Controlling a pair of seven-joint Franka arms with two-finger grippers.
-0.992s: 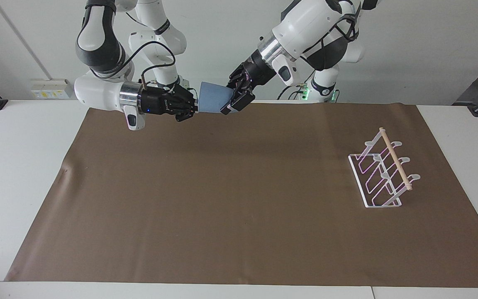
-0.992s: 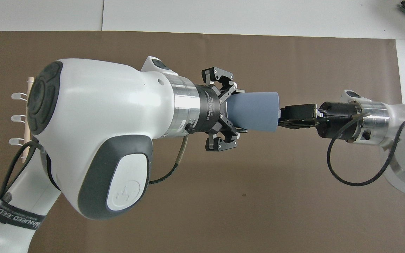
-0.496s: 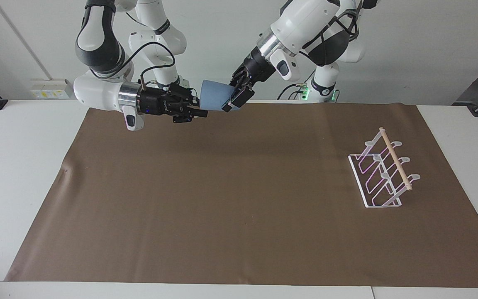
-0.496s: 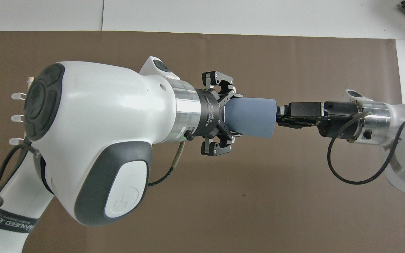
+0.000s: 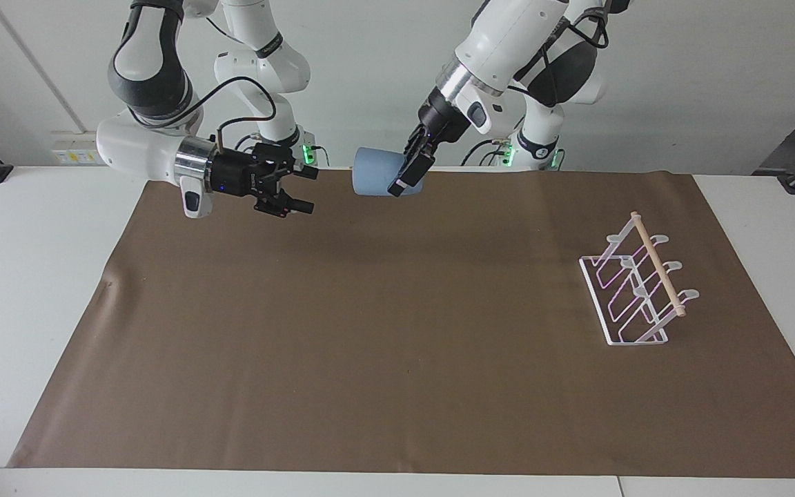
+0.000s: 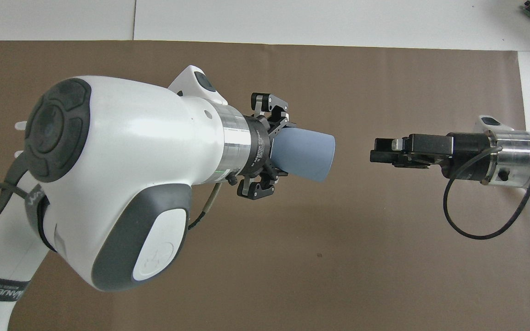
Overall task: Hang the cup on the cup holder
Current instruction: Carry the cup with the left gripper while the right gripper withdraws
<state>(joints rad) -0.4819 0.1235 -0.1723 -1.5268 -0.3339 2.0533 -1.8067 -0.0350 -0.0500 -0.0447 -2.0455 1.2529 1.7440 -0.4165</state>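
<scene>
The light-blue cup [image 5: 374,172] hangs in the air on its side, held at its narrow base by my left gripper [image 5: 408,176], which is shut on it over the middle of the mat. It also shows in the overhead view [image 6: 305,154], with the left gripper [image 6: 279,155] around its base. My right gripper [image 5: 303,190] is open and empty, apart from the cup's mouth, toward the right arm's end; it also shows in the overhead view [image 6: 374,152]. The white wire cup holder [image 5: 635,286] with its wooden dowel stands on the mat toward the left arm's end. In the overhead view only its prong tips [image 6: 20,124] show past the left arm.
A brown mat [image 5: 397,345] covers most of the white table [image 5: 32,276]. The left arm's large white body [image 6: 122,179] hides much of the mat in the overhead view.
My right gripper has let go of the cup's mouth, opened and drawn back toward its own end. My left gripper has carried the cup away from it, toward the left arm's end.
</scene>
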